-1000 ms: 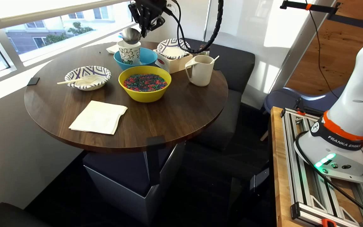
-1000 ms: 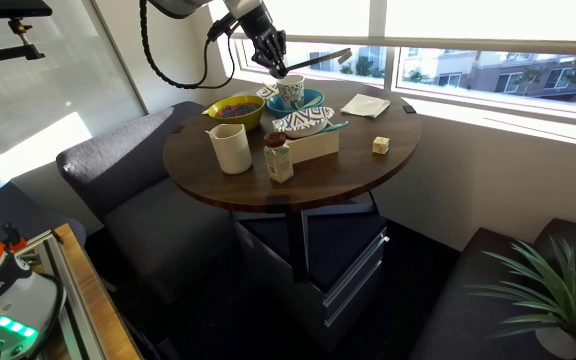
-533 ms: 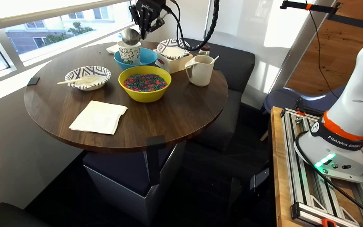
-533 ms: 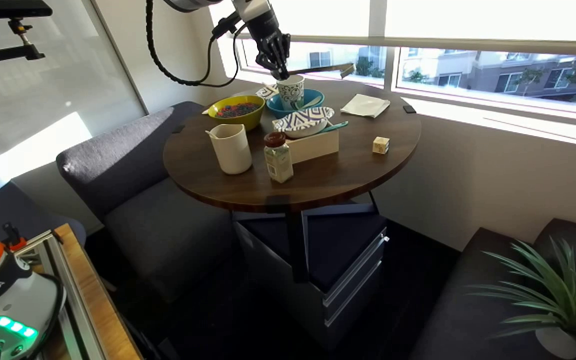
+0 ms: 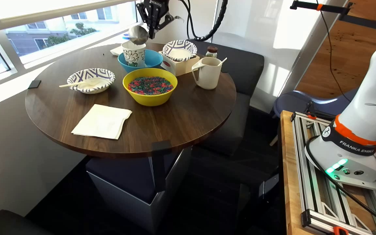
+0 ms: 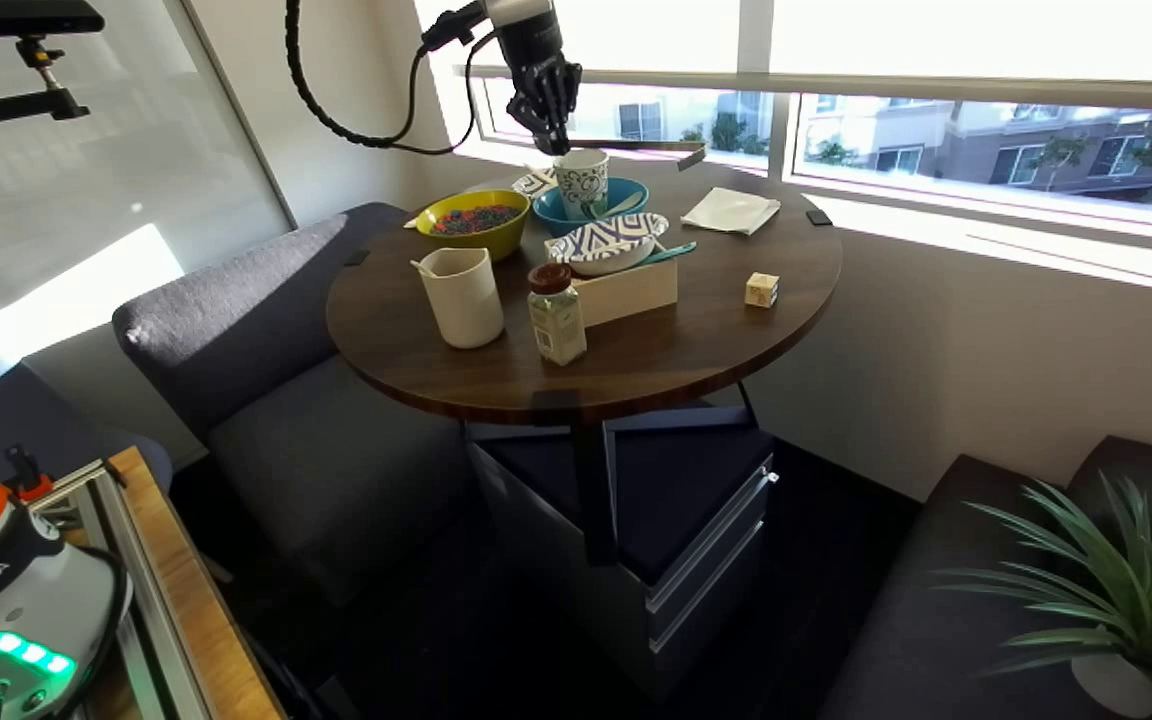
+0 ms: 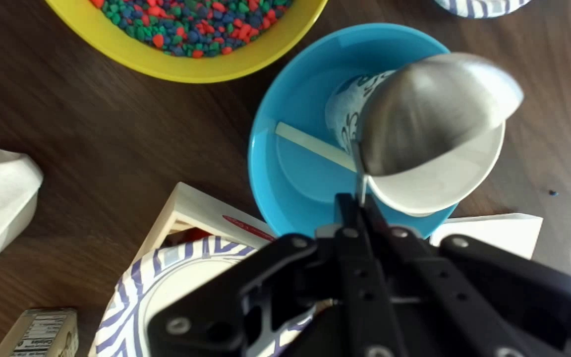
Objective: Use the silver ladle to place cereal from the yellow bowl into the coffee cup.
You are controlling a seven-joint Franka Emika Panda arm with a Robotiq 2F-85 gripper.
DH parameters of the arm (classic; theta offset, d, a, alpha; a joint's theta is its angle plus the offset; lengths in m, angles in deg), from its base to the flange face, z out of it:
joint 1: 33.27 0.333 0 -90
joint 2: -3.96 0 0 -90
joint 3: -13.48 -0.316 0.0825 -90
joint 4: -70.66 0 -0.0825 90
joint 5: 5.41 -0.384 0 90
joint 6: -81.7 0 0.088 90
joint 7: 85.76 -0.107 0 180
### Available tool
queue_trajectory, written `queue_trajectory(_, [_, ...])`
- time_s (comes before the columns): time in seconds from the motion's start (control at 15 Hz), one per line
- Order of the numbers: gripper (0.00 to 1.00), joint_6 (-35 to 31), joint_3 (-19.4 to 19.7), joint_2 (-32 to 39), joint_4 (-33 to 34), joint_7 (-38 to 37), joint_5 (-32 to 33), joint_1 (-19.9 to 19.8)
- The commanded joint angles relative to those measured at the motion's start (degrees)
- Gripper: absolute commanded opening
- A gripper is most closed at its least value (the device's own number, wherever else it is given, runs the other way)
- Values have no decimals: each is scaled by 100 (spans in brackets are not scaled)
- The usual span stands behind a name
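While over one coffee cup, one silver ladle in one pincer.

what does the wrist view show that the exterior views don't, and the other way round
Only the wrist view: the blue bowl's floor clearly, and the ladle's handle close up between the fingertips. Only the exterior views: the robot's base and, in an exterior view, a plant. Shared: the yellow bowl of cereal, the cup in the blue bowl, and the gripper holding the ladle.
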Motion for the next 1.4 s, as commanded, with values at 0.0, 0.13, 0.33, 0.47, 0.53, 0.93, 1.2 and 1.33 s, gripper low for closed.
queue_trajectory(0.0, [1,320,42,85,256,195,-257,-49])
queue_trajectory(0.13, [1,348,61,98,303,206,-292,-74])
queue_trajectory(0.33, [1,386,56,140,378,295,-464,-146])
queue_trajectory(0.47, [1,385,66,173,418,341,-518,-173])
queue_trajectory(0.53, [1,395,64,199,450,366,-558,-190])
queue_trajectory(0.93, [1,1122,67,504,1044,364,-677,-238])
queue_trajectory(1.2, [4,966,149,455,965,244,-503,-162])
queue_trajectory(1.33, [4,967,165,516,1046,242,-501,-167])
